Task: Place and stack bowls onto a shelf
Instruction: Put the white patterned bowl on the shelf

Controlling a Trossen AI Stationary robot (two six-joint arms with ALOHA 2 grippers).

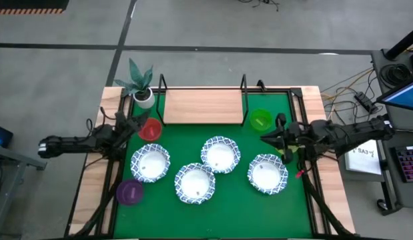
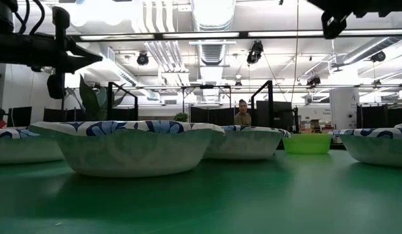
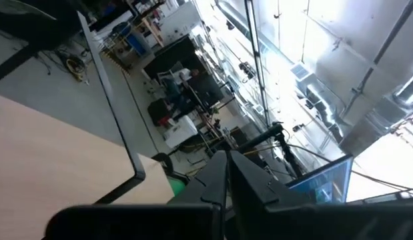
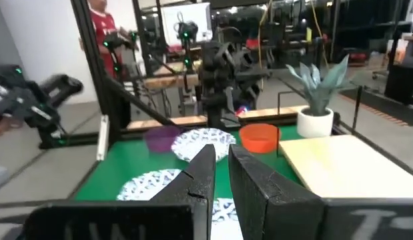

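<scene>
Four patterned bowls (image 1: 219,153) sit on the green mat (image 1: 233,207) before the empty shelf (image 1: 203,107). The left pincer (image 1: 141,124) hovers nearly shut and empty by the red bowl (image 1: 151,130). The right pincer (image 1: 267,137) hovers likewise beside the green bowl (image 1: 260,120).

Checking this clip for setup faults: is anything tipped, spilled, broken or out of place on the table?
Nothing stands out. All four patterned bowls sit upright on the green mat, the red bowl, green bowl and purple bowl too; the shelf is bare and the plant pot stands upright.
</scene>
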